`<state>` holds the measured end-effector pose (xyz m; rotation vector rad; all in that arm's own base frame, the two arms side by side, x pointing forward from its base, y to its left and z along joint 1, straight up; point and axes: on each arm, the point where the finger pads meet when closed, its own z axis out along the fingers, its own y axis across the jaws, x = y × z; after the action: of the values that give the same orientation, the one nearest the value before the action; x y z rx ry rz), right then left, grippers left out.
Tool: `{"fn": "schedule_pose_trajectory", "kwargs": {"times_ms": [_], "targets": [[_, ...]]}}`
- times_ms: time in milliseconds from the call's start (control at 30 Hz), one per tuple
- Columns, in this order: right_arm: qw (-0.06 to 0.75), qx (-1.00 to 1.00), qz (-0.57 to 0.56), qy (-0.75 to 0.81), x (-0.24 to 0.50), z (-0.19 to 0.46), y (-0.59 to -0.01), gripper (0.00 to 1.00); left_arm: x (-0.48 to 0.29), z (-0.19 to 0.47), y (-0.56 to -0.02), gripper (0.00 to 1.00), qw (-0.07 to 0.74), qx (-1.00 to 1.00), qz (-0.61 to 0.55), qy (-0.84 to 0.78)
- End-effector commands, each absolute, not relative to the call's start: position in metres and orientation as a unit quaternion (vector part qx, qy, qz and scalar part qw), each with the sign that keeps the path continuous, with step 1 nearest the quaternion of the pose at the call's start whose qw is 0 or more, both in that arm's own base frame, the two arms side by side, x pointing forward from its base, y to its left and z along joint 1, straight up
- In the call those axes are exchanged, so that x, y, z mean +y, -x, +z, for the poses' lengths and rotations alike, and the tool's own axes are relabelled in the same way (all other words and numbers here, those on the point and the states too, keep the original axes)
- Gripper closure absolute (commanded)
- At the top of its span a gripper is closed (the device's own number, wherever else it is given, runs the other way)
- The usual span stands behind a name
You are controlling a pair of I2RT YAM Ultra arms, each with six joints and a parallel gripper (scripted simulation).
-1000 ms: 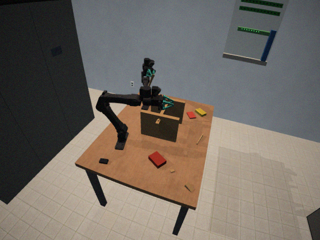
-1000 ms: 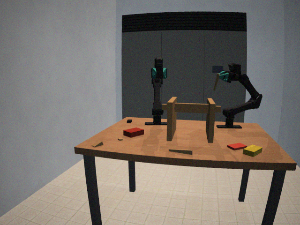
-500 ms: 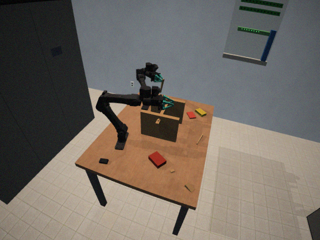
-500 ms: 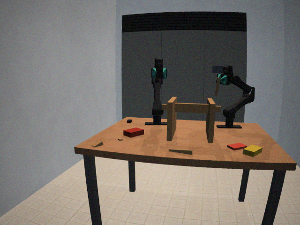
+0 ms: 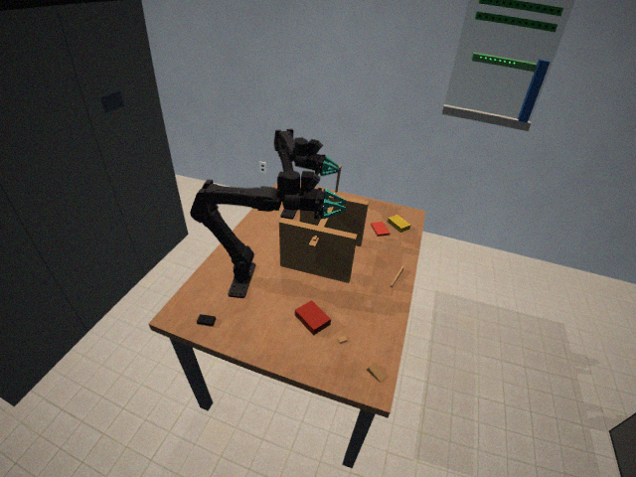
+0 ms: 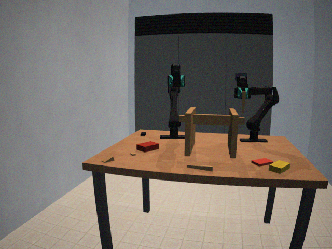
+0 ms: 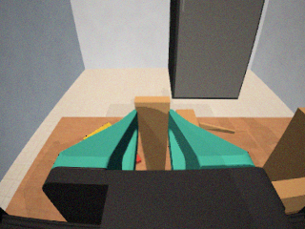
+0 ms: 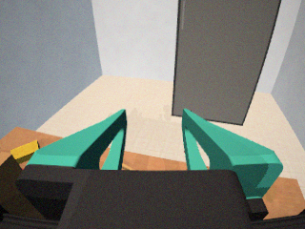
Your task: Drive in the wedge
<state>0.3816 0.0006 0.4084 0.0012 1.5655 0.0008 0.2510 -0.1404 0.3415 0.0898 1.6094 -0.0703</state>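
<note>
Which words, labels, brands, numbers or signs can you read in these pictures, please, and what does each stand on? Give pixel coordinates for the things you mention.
None can be read on anything.
The dark blue patch (image 5: 112, 101) (image 6: 238, 75) on the dark cabinet (image 5: 46, 169) (image 6: 155, 80) shows no legible text.
The green strip (image 5: 506, 62) on the wall panel bears only bright dots, no readable characters.

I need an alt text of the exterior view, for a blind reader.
The left gripper holds a wooden wedge above the table, near one end board; the right gripper is raised and empty. A rail joins both boards; a red box lies beside them.
</note>
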Motion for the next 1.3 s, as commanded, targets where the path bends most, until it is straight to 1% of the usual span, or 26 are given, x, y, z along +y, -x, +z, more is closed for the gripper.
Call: {"fn": "schedule_pose_trajectory", "kwargs": {"times_ms": [0,67,300,433,467,567,633,667,733,1133,1167,1267], "targets": [[0.727,0.687,-0.003,-0.001,0.0,0.432,-0.378,0.55,-0.136,0.364,-0.256,0.98,0.72,0.693,-0.02,0.014],[0.727,0.687,-0.003,-0.001,0.0,0.432,-0.378,0.55,-0.145,0.374,-0.254,0.98,0.723,0.69,-0.029,0.011],[0.727,0.687,-0.003,-0.001,0.0,0.432,-0.378,0.55,-0.166,0.37,-0.25,0.98,0.72,0.693,-0.039,-0.005],[0.727,0.687,-0.003,-0.001,0.0,0.432,-0.378,0.55,-0.16,0.38,-0.244,0.98,0.724,0.687,-0.061,0.004],[0.727,0.687,-0.003,-0.001,0.0,0.432,-0.378,0.55,-0.171,0.369,-0.247,0.98,0.718,0.694,-0.051,-0.014],[0.727,0.687,-0.003,-0.001,0.0,0.432,-0.378,0.55,-0.172,0.369,-0.248,0.98,0.717,0.695,-0.05,-0.016],[0.727,0.687,-0.003,-0.001,0.0,0.432,-0.378,0.55,-0.157,0.381,-0.247,0.98,0.725,0.687,-0.058,0.006],[0.727,0.687,-0.003,-0.001,0.0,0.432,-0.378,0.55,-0.157,0.38,-0.247,0.98,0.726,0.685,-0.064,0.012],[0.727,0.687,-0.003,-0.001,0.0,0.432,-0.378,0.55,-0.163,0.352,-0.247,0.98,0.715,0.697,-0.048,-0.012],[0.727,0.687,-0.003,-0.001,0.0,0.432,-0.378,0.55,-0.161,0.355,-0.246,0.98,0.719,0.693,-0.053,-0.004],[0.727,0.687,-0.003,-0.001,0.0,0.432,-0.378,0.55,-0.163,0.342,-0.246,0.98,0.715,0.697,-0.048,-0.009],[0.727,0.687,-0.003,-0.001,0.0,0.432,-0.378,0.55,-0.163,0.344,-0.245,0.98,0.717,0.695,-0.052,-0.009]]}}
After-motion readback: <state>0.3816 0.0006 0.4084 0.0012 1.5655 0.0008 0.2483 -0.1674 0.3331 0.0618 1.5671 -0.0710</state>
